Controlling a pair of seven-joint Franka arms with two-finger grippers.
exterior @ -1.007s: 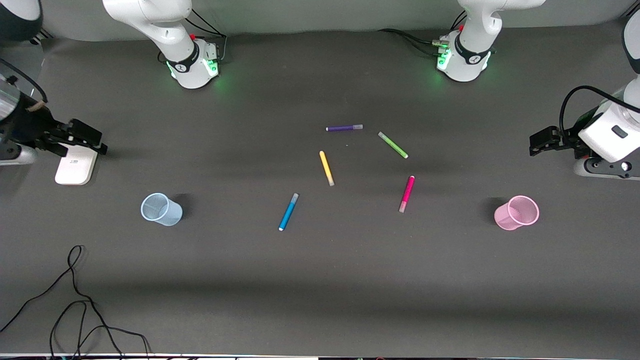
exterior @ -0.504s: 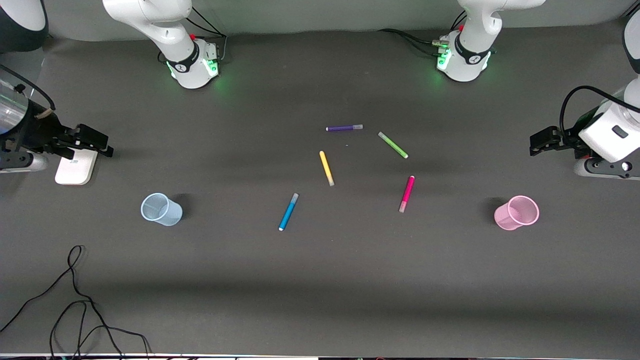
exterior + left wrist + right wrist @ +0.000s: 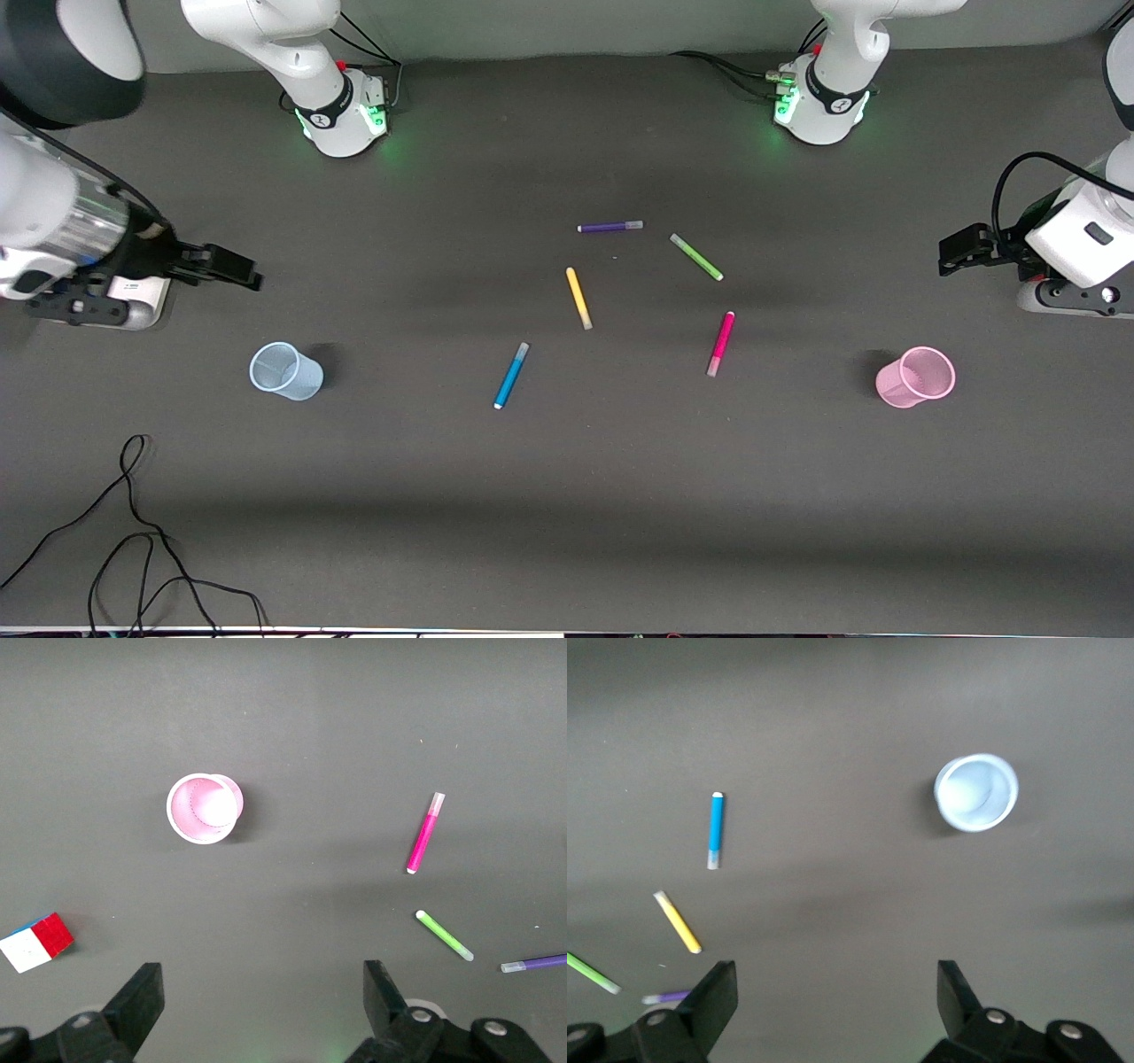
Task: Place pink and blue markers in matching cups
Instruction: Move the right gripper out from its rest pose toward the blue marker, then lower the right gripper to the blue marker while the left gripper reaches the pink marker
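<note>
The blue marker (image 3: 511,376) lies on the dark table near its middle; it also shows in the right wrist view (image 3: 716,829). The pink marker (image 3: 720,344) lies toward the left arm's end; it also shows in the left wrist view (image 3: 424,834). The pale blue cup (image 3: 284,371) stands upright toward the right arm's end, and shows in the right wrist view (image 3: 976,792). The pink cup (image 3: 917,377) stands at the left arm's end, and shows in the left wrist view (image 3: 205,807). My right gripper (image 3: 232,269) is open and empty above the table beside the blue cup. My left gripper (image 3: 959,248) is open and empty, waiting over its end.
A purple marker (image 3: 609,227), a green marker (image 3: 696,257) and a yellow marker (image 3: 578,298) lie farther from the camera than the task markers. A white pad (image 3: 146,297) lies under the right arm. A colour cube (image 3: 37,942) lies near the pink cup. A black cable (image 3: 133,532) trails at the near corner.
My right arm has swung out from the table's end toward the middle, its gripper now farther over the table. The left arm, markers and cups have not moved.
</note>
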